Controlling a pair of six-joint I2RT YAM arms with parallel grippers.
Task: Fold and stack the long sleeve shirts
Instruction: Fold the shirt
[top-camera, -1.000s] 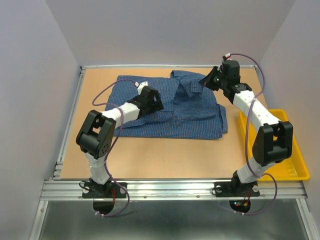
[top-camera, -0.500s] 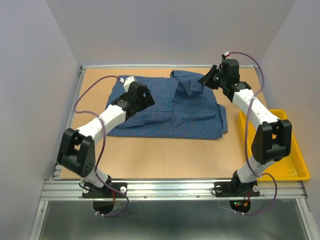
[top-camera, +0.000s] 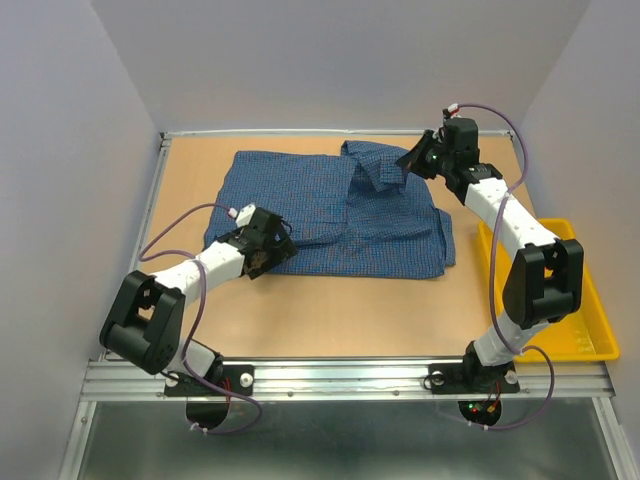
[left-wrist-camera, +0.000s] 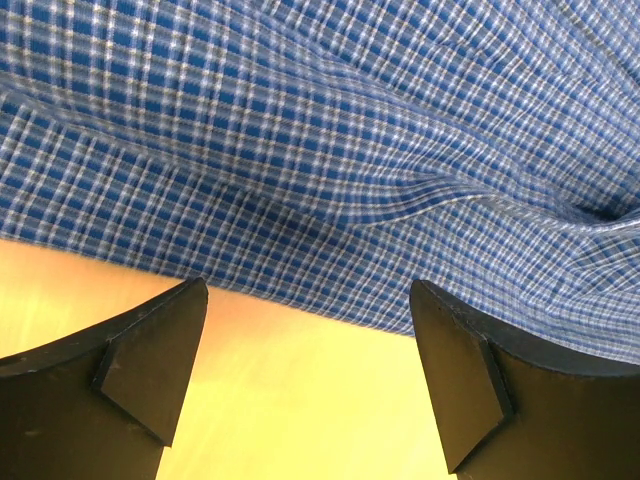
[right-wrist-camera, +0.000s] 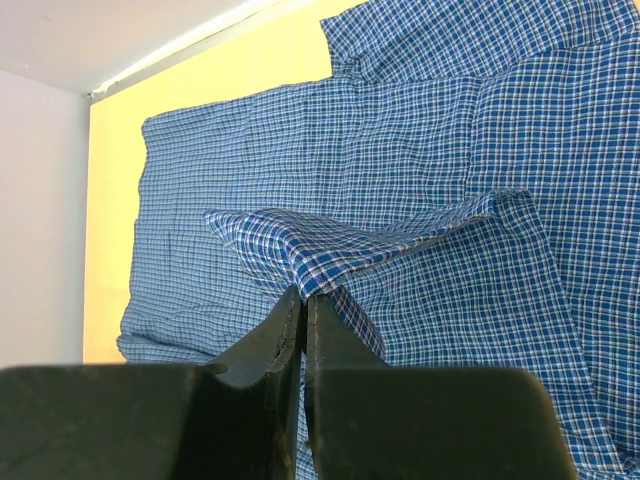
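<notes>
Now the left gripper (top-camera: 262, 252) sits at the near left corner of the blue shirt (top-camera: 340, 215), at about 8 o'clock on the cloth. A moment ago it was farther up, lying over the left part of the shirt near 10 o'clock. It has slid back toward the arm bases. Its two fingers are wide apart and hold nothing. In the left wrist view the shirt's hem runs across between them, with bare table (top-camera: 330, 310) just below it. The hem may not be inside the fingers yet; the view is too close to be sure.

Over at 4 o'clock the yellow tray (top-camera: 590, 340) lies beside the table, not touching the shirt.

The shirt is spread out in the middle of the table, from 9 o'clock to 3 o'clock.

Far off, at 1 o'clock, the right gripper (top-camera: 410, 160) is squeezed tight on a fold of the shirt. It holds the cloth up like a little tent. It has not moved in this time.

So I think the left arm is done pressing the cloth and is getting ready to pinch the near corner. Once both arms have a hold, the fold can start. No fold is made yet, and nothing is stacked.
</notes>
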